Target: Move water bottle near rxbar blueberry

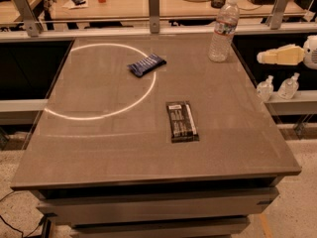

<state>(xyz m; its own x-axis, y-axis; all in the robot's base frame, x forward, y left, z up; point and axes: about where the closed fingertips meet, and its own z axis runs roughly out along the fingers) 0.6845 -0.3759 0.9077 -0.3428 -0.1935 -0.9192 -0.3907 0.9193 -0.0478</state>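
The water bottle (223, 29), clear and ribbed with a white cap and a red-and-blue label band, stands upright at the table's far right corner. The rxbar blueberry (146, 64), a small dark blue crinkled wrapper, lies at the far middle of the table, on the edge of a bright light ring, well to the left of the bottle. My gripper (262, 58), cream-coloured, hangs in the air off the table's right edge. It points left toward the bottle, a short way right of it and slightly nearer, not touching it.
A larger flat black wrapper with white text (182, 121) lies in the middle of the grey table (99, 148). Two small white bottles (265, 88) stand on a side shelf at the right. A railing with metal posts (154, 4) runs behind the table.
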